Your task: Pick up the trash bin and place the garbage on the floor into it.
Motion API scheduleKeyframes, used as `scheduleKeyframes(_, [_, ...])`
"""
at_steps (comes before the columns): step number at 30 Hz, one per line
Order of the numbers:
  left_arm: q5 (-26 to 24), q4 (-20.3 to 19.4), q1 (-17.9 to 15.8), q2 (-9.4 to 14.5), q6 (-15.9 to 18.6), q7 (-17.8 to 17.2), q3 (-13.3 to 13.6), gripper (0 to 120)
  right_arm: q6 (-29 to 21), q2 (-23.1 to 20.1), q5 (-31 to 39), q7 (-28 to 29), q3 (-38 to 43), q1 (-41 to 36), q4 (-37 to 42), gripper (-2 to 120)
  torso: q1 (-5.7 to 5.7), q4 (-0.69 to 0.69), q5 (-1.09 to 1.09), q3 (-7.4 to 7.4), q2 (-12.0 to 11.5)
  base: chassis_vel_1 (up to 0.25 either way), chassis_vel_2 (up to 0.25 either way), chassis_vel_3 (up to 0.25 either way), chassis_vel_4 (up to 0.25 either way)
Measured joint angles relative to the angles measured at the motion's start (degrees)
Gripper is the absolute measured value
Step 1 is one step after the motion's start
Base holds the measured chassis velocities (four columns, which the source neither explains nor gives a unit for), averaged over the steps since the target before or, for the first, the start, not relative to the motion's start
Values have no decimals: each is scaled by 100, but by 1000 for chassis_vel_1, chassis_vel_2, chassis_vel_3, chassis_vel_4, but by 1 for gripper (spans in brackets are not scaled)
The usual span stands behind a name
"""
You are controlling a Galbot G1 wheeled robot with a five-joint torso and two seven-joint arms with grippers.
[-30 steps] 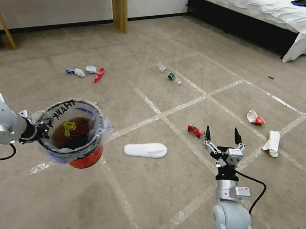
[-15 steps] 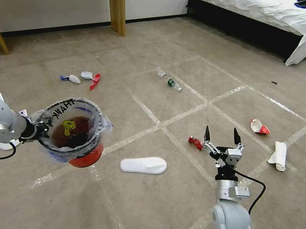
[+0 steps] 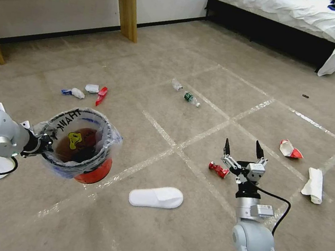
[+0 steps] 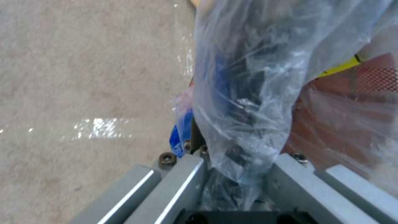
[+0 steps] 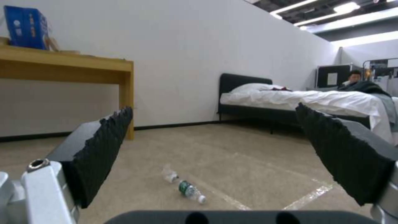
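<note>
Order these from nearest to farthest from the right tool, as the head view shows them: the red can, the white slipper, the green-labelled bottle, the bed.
From the open right tool:
1. Red can, on the floor just to its left.
2. White slipper, further left and closer to the robot.
3. Green-labelled bottle, ahead, further out on the carpet.
4. Bed, at the far wall, ahead and to the right.

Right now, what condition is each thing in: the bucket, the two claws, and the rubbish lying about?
Small round red plastic bin: held off the carpet, upright, bag-lined.
Left gripper: shut on the bin's rim.
Right gripper: open, empty, raised.
Flat white slipper: lying on the carpet.
Crushed red can: on the carpet.
Green-labelled clear bottle: on its side.
</note>
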Motion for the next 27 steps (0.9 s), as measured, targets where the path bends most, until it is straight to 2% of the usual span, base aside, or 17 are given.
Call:
scheduleKeyframes(22, [49,12,27,37,4,18,16,0,9,27,-42,7,-5,-41,20,100,0,0,0,0,0,-148,153,148,-145])
scheduleKeyframes(27, [72,10,26,17,3,30,24,0,201,23,-66,7,-41,-31,-61,100,0,0,0,0,0,-151,152,139,-135])
